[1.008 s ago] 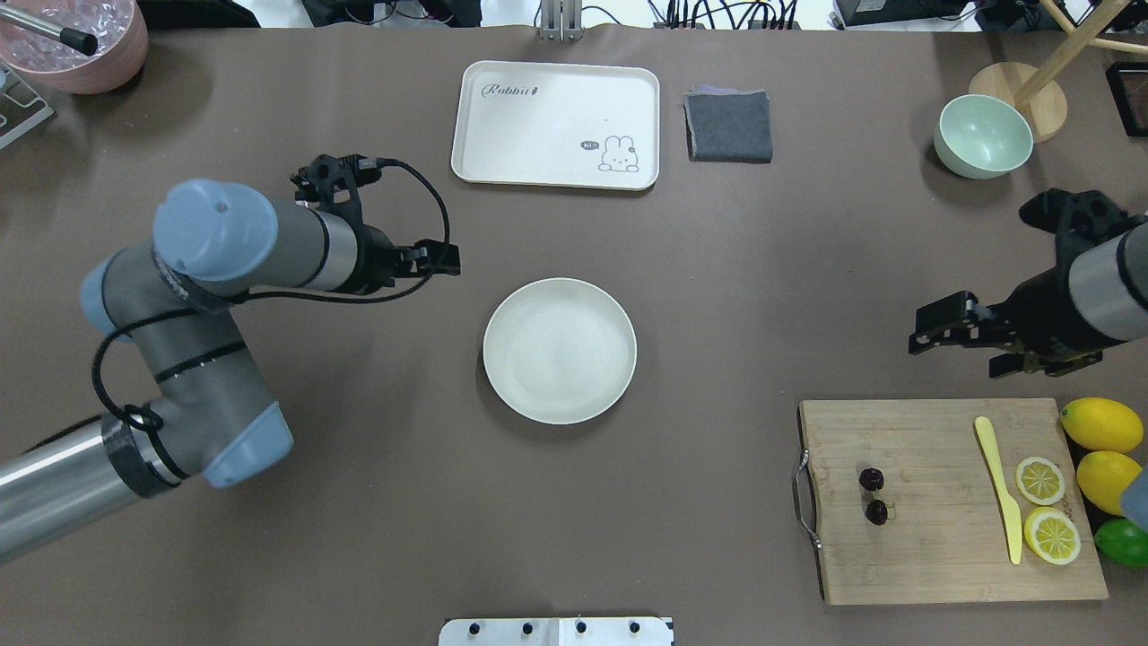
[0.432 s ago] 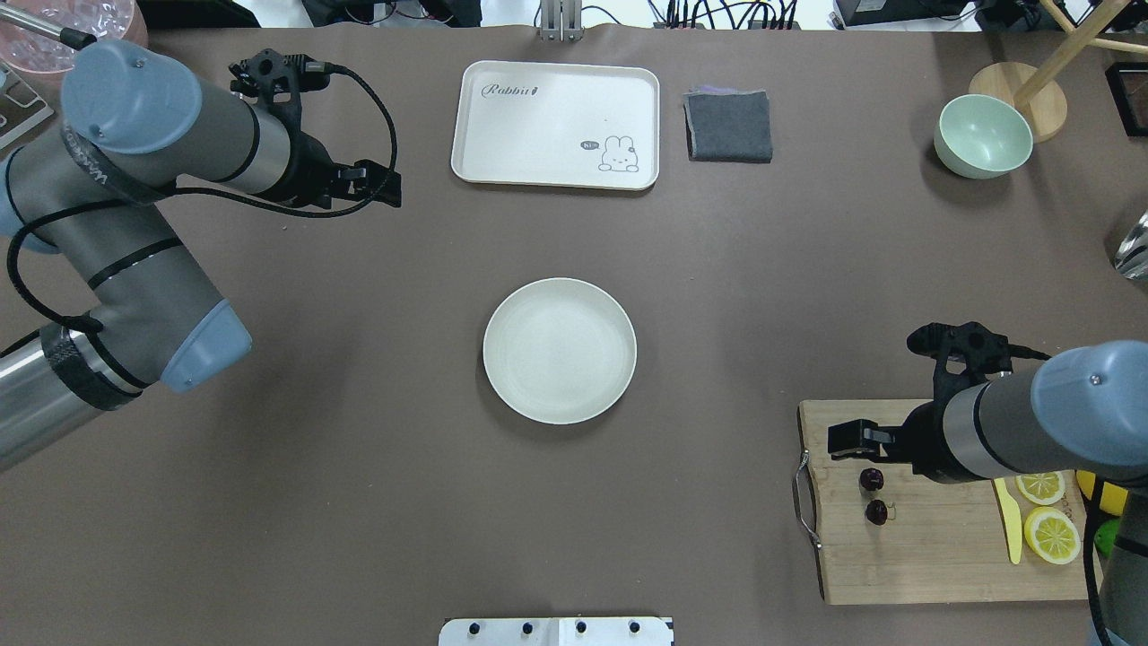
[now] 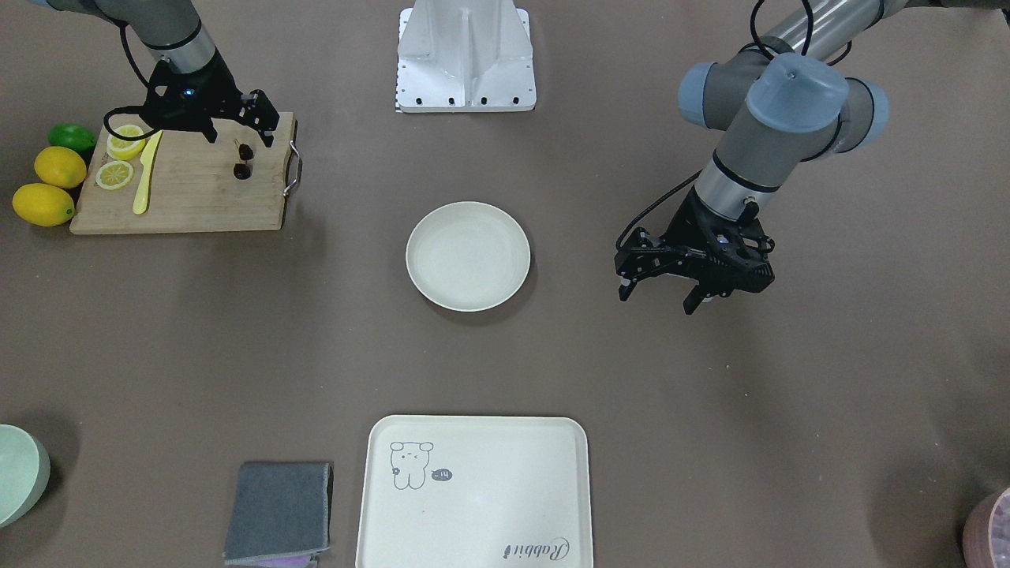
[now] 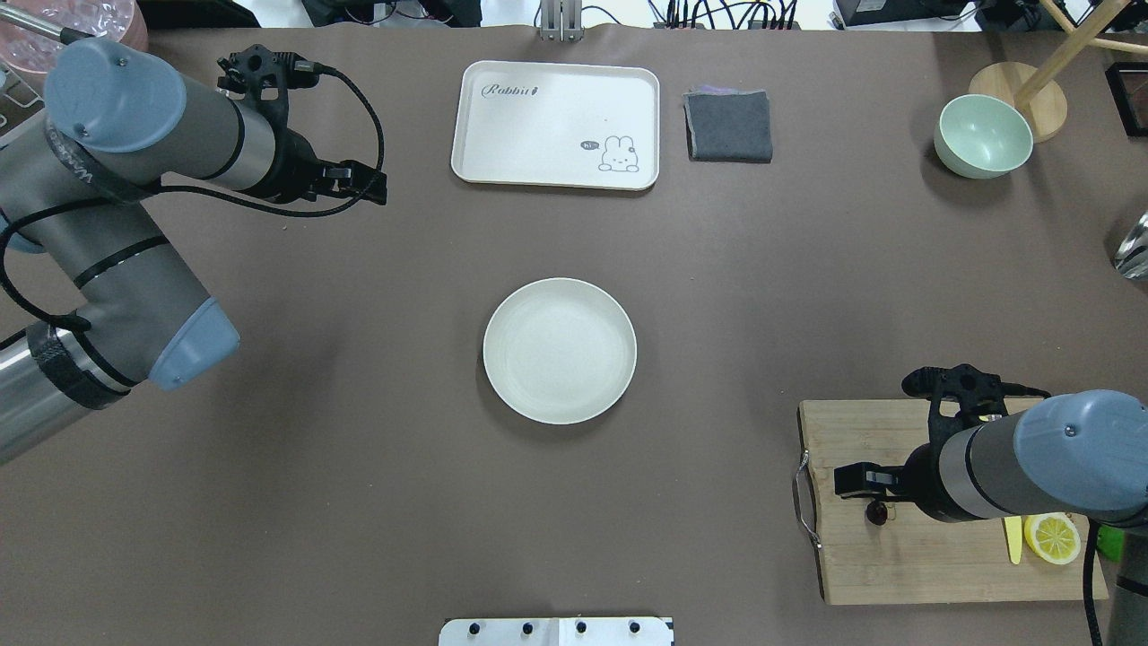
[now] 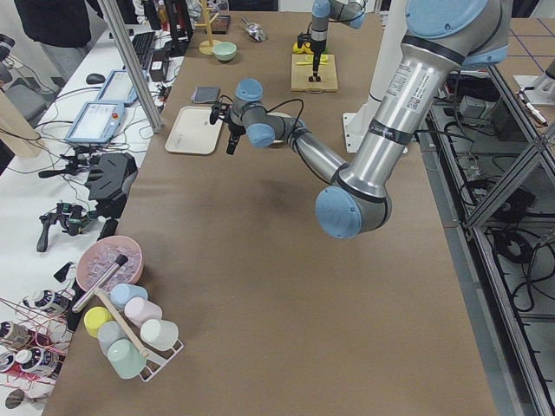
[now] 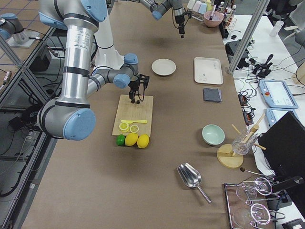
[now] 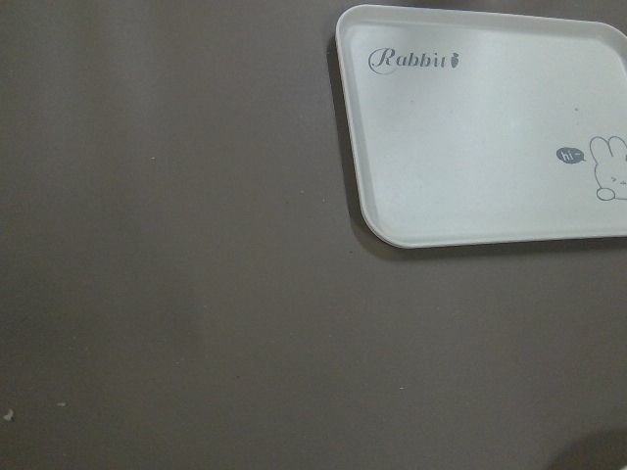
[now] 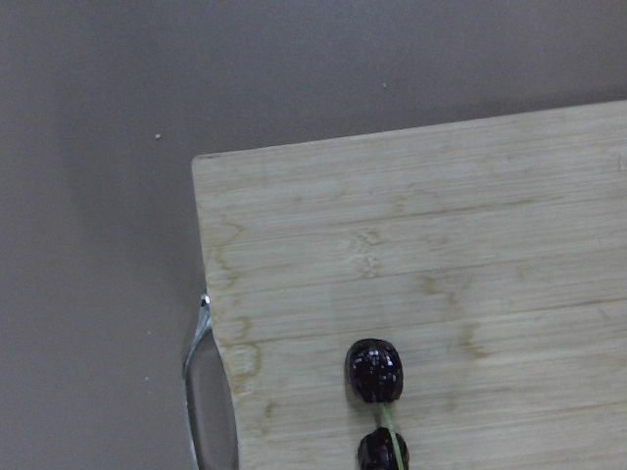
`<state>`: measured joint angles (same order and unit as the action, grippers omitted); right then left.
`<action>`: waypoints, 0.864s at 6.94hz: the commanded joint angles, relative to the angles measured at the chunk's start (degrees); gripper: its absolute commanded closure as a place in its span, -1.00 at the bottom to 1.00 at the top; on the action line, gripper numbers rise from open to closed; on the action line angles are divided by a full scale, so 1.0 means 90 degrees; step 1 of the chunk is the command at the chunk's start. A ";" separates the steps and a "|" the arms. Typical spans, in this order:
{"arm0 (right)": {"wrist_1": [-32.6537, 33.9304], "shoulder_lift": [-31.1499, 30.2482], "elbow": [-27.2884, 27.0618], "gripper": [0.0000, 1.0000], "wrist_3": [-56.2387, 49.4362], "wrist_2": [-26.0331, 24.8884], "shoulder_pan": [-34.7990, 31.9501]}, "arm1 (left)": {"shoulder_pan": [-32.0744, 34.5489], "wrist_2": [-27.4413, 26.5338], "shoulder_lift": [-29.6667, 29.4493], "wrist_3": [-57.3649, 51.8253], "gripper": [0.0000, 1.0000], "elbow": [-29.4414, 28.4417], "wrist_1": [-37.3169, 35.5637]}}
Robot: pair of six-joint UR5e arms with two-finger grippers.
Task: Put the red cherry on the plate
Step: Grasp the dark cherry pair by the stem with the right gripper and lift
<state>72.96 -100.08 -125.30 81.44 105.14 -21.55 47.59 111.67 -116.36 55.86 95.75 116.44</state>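
Note:
The red cherry (image 3: 243, 160), a dark pair on thin stems, lies on the wooden cutting board (image 3: 181, 197) near its handle end. In the right wrist view the red cherry (image 8: 374, 370) is low in the frame. My right gripper (image 3: 239, 136) hangs open just above the pair, one finger on each side. From overhead the wrist covers most of the red cherry (image 4: 876, 513). The plate (image 4: 560, 350) is round, cream-white and bare, at the table's middle. My left gripper (image 3: 656, 298) is open and holds nothing, over bare table to the left of the plate and the tray.
On the board lie a yellow knife (image 3: 144, 177) and lemon slices (image 3: 115, 174); whole lemons (image 3: 49, 185) and a lime (image 3: 71, 136) sit beside it. A cream tray (image 4: 556, 121), a grey cloth (image 4: 728, 126) and a pale green bowl (image 4: 982, 135) stand at the far side.
My right arm has swung from beyond the board to right over the cherry pair. My left arm has drawn back from beside the plate toward the far left.

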 commanded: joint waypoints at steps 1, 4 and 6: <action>-0.0001 -0.0013 0.0181 -0.37 0.0004 -0.0023 0.0041 | -0.0005 -0.0074 0.0048 -0.0005 -0.96 0.0025 0.0031; 0.0009 -0.0013 0.0329 1.00 0.0004 -0.0256 0.0060 | -0.0024 -0.0074 0.0058 -0.0015 -0.96 0.0006 0.0031; 0.0009 -0.0013 0.0212 1.00 0.0062 -0.0257 0.0012 | -0.0024 -0.0074 0.0058 -0.0015 -0.96 0.0006 0.0031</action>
<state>73.03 -100.16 -122.74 81.76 102.93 -21.17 47.38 111.01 -115.85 55.72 95.81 116.72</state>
